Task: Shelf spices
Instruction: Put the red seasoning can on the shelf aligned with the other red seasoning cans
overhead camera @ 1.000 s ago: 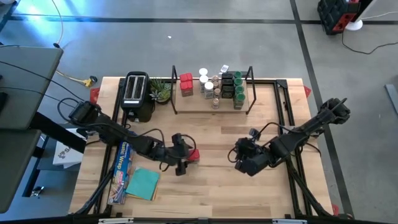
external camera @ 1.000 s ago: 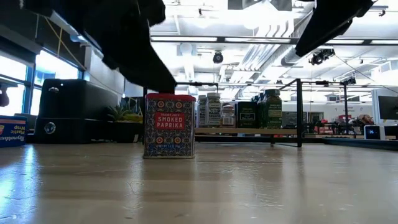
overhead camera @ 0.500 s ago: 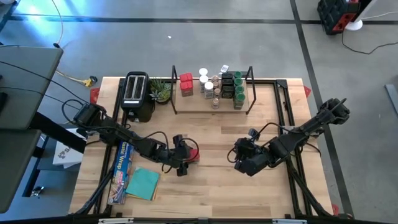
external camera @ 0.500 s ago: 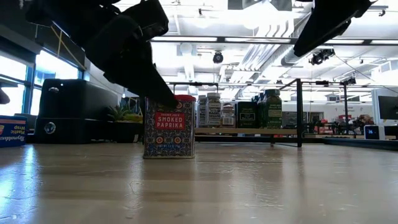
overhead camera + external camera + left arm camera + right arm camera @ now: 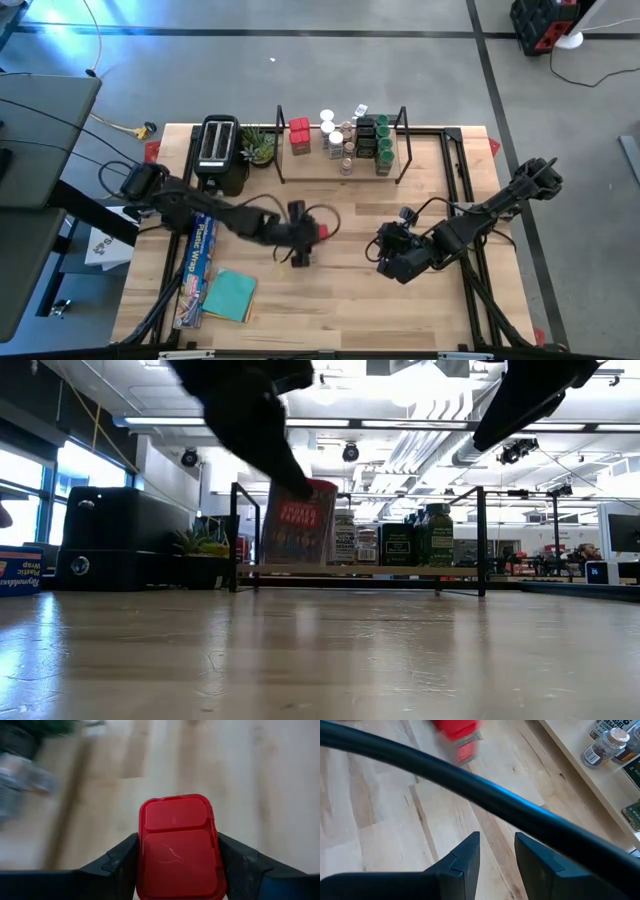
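A red paprika tin (image 5: 320, 232) hangs above the middle of the table, and my left gripper (image 5: 310, 236) is shut on it; in the low view the tin (image 5: 298, 522) is tilted and off the wood. The shelf (image 5: 322, 177) stands at the far edge, its board carrying several spice jars (image 5: 352, 138) and a red tin (image 5: 299, 135). My right gripper (image 5: 390, 262) waits right of centre, open, with nothing between its fingers (image 5: 465, 857). My left gripper pinches the tin between its two fingers, at two opposite sides by the red lid (image 5: 145, 870). One finger (image 5: 122, 862) shows on each side of the lid. The fingers slant down from the table's left. The tin is lifted clear of the table and tilted.
A black toaster (image 5: 220, 150) and a small plant (image 5: 258, 146) stand at the far left. A long blue plastic wrap box (image 5: 197, 262) and a teal cloth (image 5: 231, 295) lie near the left front. A dark cable (image 5: 485, 790) crosses the right wrist view. Bare wood lies before the shelf.
My left gripper has risen and gone toward the far and right edges with the paprika tin. The tin stood upright on the table half a second ago; now it is lifted clear and tipped. The right arm has kept still.
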